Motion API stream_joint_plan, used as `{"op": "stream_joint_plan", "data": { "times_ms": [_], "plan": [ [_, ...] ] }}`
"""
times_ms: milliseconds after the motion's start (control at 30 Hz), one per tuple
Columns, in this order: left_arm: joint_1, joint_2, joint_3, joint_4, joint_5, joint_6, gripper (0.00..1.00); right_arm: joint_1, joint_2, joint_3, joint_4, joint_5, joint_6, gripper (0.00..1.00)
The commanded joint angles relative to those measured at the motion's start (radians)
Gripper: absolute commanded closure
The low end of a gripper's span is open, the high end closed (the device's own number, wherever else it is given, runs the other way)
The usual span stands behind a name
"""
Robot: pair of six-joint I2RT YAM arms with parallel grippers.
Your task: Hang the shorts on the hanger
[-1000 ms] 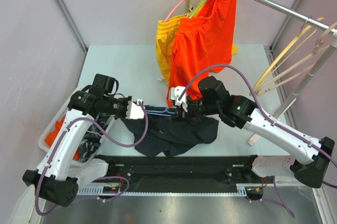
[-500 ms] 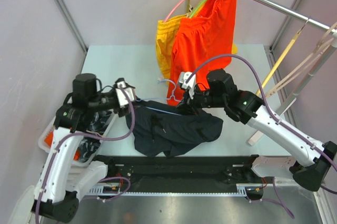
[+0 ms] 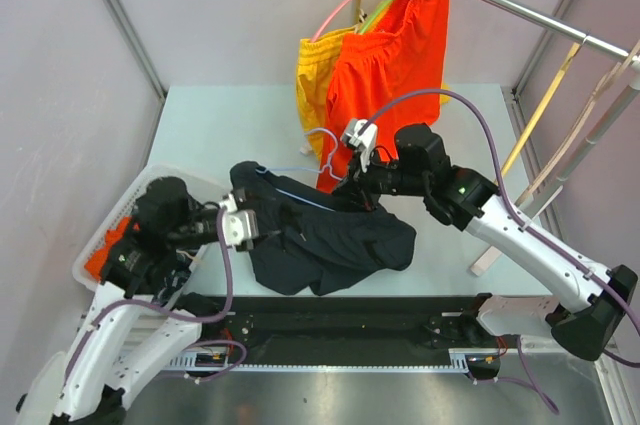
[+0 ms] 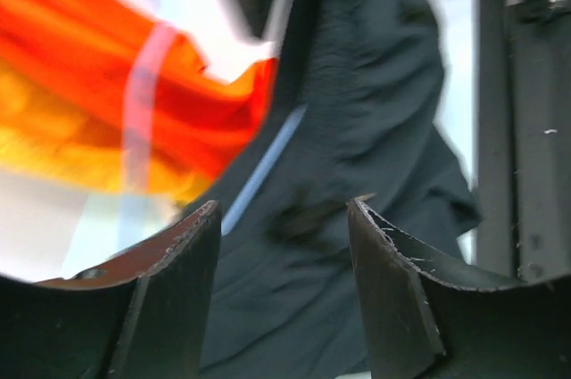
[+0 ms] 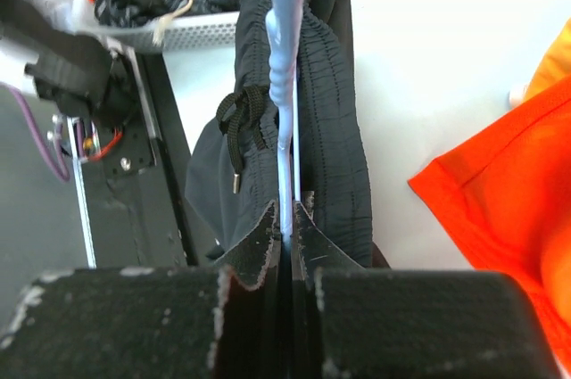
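The dark navy shorts (image 3: 325,235) hang by the waistband over the light-blue wire hanger (image 3: 322,157), lifted off the table with their legs drooping to it. My right gripper (image 3: 352,183) is shut on the hanger's wire (image 5: 285,85) just below the hook; the right wrist view shows its jaws (image 5: 287,218) pinching the wire, with the shorts' waistband (image 5: 330,120) on both sides of it. My left gripper (image 3: 243,227) is open just left of the shorts and holds nothing. Between its fingers (image 4: 281,210) I see the dark fabric (image 4: 357,129) and a blurred stretch of blue wire (image 4: 263,163).
Orange shorts (image 3: 392,70) and yellow shorts (image 3: 315,80) hang on pink and green hangers from the rail (image 3: 520,7) at the back. Cream hangers (image 3: 560,115) hang at the right. A white basket (image 3: 112,230) of clothes stands at the left. A black rail (image 3: 330,320) runs along the front.
My left gripper has opened, let go of the shorts and moved up. The right gripper still holds the hanger, and the shorts still hang from it.
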Motion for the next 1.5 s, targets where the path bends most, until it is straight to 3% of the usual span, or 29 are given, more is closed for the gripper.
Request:
{"op": "stream_joint_plan", "data": {
  "times_ms": [0, 100, 200, 467, 700, 833, 967, 1033, 1067, 1100, 1200, 1300, 1467],
  "plan": [
    [-0.242, -0.083, -0.187, 0.298, -0.210, -0.171, 0.38, 0.004, 0.019, 0.057, 0.142, 0.037, 0.121, 1.00],
    [-0.442, -0.055, -0.229, 0.438, -0.399, -0.198, 0.37, 0.013, 0.027, 0.055, 0.160, 0.052, 0.151, 1.00],
    [-0.568, 0.026, -0.226, 0.534, -0.499, -0.215, 0.37, 0.030, 0.024, 0.055, 0.166, 0.061, 0.154, 1.00],
    [-0.661, 0.197, -0.197, 0.692, -0.581, -0.230, 0.39, 0.060, -0.001, 0.057, 0.166, 0.097, 0.148, 1.00],
    [-0.747, 0.297, -0.170, 0.695, -0.560, -0.184, 0.69, 0.059, -0.015, 0.057, 0.166, 0.126, 0.151, 1.00],
    [-0.773, 0.363, -0.121, 0.717, -0.566, -0.190, 0.95, 0.059, -0.025, 0.055, 0.131, 0.123, 0.142, 1.00],
    [-0.791, 0.447, -0.043, 0.764, -0.569, -0.219, 1.00, 0.057, -0.045, 0.055, 0.073, 0.120, 0.115, 1.00],
    [-0.794, 0.472, 0.014, 0.752, -0.570, -0.227, 0.92, 0.051, -0.065, 0.055, 0.060, 0.114, 0.108, 1.00],
    [-0.796, 0.475, 0.028, 0.740, -0.572, -0.239, 0.83, 0.047, -0.076, 0.055, 0.047, 0.114, 0.082, 1.00],
    [-0.796, 0.463, 0.046, 0.729, -0.566, -0.244, 0.61, 0.030, -0.100, 0.057, 0.041, 0.115, 0.076, 1.00],
    [-0.794, 0.362, 0.044, 0.655, -0.520, -0.230, 0.41, -0.007, -0.149, 0.057, 0.005, 0.118, 0.065, 1.00],
    [-0.793, 0.256, 0.001, 0.597, -0.465, -0.209, 0.36, -0.033, -0.217, 0.077, -0.097, 0.141, 0.054, 1.00],
    [-0.768, 0.116, -0.025, 0.487, -0.503, -0.216, 0.33, -0.078, -0.301, 0.086, -0.290, 0.189, 0.039, 1.00]
  ]
}}
